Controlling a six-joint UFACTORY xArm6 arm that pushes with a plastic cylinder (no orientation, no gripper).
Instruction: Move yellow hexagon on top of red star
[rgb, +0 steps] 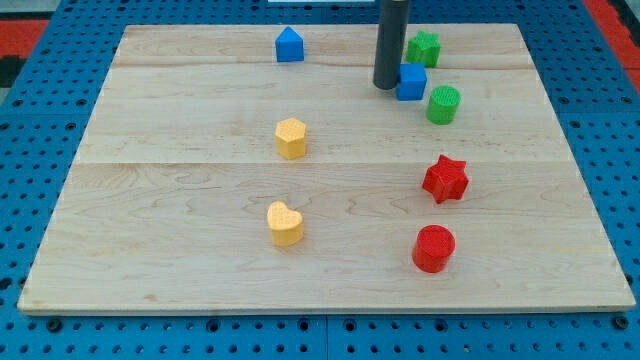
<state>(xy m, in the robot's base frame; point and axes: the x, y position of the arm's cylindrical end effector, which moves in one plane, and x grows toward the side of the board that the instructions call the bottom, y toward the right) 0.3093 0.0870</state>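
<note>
The yellow hexagon (291, 138) lies left of the board's middle. The red star (445, 179) lies at the view's right, well apart from the hexagon. My tip (386, 86) is near the view's top, right of centre, just left of a blue cube (411, 82) and close to touching it. It is far above and to the right of the yellow hexagon.
A blue house-shaped block (289, 45) is at the top. A green star (424, 47) and a green cylinder (443, 104) are at the top right. A yellow heart (285, 223) and a red cylinder (434, 248) lie lower down. The wooden board (150, 200) rests on a blue pegboard.
</note>
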